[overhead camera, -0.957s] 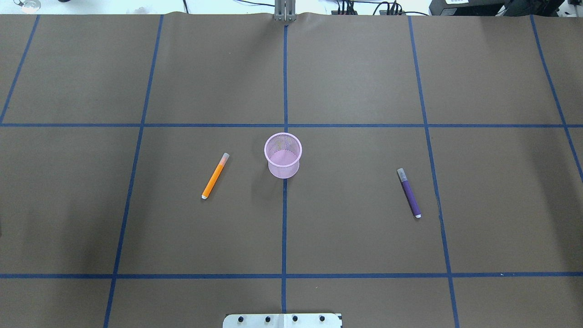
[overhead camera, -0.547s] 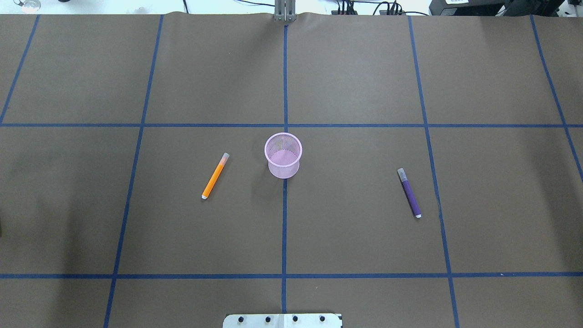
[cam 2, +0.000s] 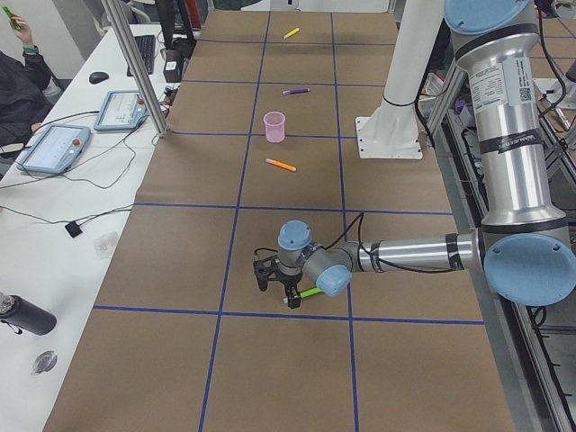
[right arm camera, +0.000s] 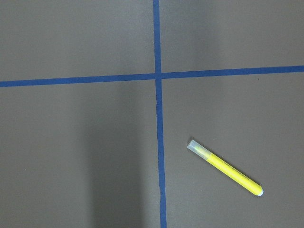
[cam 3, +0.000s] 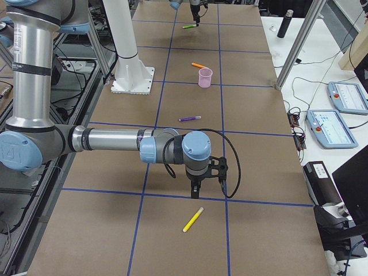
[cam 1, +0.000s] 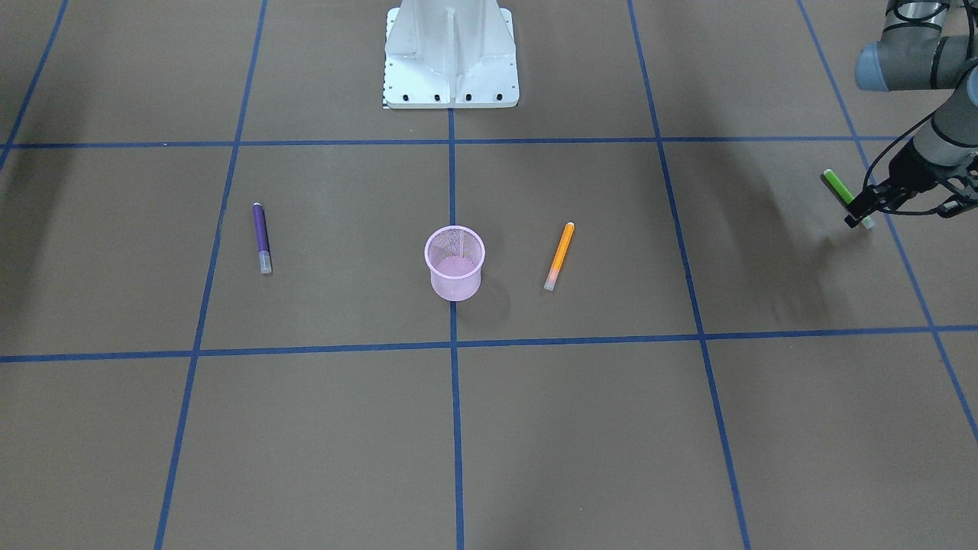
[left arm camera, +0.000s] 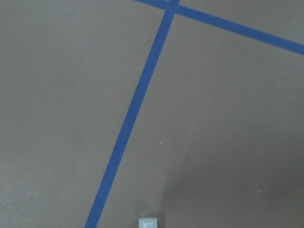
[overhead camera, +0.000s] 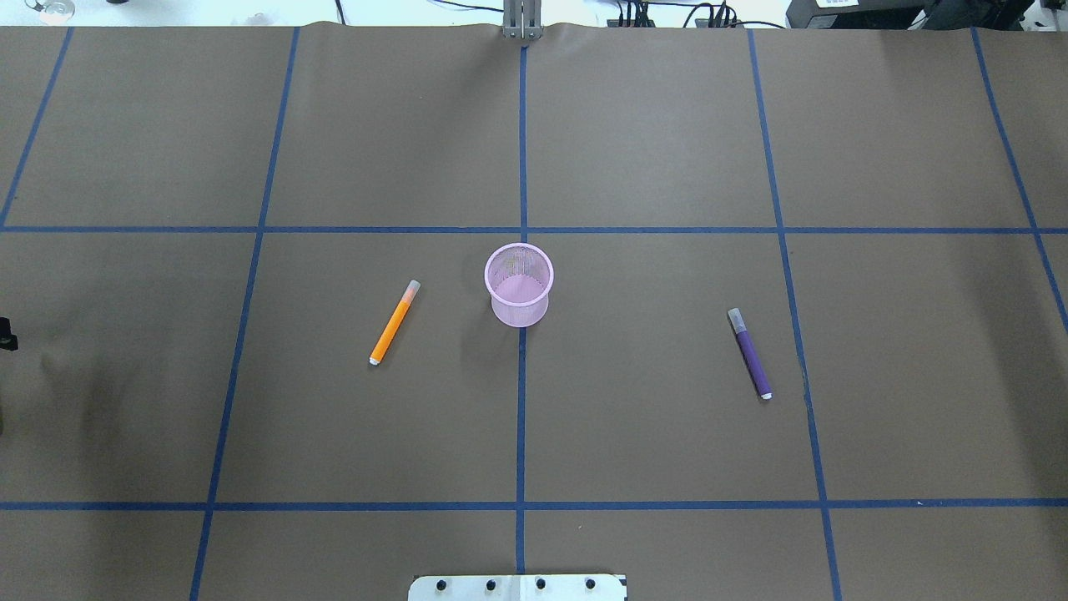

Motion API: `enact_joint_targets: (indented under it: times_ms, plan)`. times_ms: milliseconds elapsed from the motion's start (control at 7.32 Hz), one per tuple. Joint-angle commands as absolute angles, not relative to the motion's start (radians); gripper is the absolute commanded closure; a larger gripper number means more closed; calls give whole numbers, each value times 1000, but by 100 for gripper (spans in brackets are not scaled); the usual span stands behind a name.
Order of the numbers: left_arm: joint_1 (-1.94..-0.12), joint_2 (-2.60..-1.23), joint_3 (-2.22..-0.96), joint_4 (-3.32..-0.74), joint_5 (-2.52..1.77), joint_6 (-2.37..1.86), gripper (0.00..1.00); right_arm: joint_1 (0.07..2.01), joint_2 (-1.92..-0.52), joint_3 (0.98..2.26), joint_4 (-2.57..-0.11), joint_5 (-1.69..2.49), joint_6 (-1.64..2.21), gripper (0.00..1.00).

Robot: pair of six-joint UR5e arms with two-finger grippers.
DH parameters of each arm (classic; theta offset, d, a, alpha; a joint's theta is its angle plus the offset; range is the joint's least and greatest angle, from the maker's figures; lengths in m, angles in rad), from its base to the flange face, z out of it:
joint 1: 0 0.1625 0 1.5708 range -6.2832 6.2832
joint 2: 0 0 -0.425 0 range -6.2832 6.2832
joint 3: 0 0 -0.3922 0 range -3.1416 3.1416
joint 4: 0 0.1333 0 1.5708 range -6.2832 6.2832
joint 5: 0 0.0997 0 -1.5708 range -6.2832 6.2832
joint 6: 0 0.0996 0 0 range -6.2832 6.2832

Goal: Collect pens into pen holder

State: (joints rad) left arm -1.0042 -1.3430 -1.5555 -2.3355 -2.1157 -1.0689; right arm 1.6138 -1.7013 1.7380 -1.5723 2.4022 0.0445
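Observation:
The pink mesh pen holder stands upright at the table's middle and holds no pen. An orange pen lies to its left and a purple pen further to its right. My left gripper is far out on my left side, open just above a green pen that lies on the table. The pen's cap tip shows in the left wrist view. My right gripper hovers far out on my right side, above a yellow pen. It is open.
The white robot base stands at the table's near edge. Blue tape lines grid the brown table cover. A side table with teach pendants and a black bottle runs along the far side. A metal post stands there.
A black bit of my left gripper has come in at the overhead view's left edge. The holder, the orange pen and the purple pen have not moved.

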Motion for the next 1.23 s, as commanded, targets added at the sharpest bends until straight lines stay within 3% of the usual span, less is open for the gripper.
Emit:
enact_joint_targets:
  times_ms: [0,1094]
  plan:
    - [-985,-1342,-1551,-2338,-2115,-1074,10,1614,-1701,1738,-1572,2402,44,0]
    - [-983,-1319,-1549,-2341,-2120,-1065,40,1614,-1701,1738,-1572,2402,44,0]
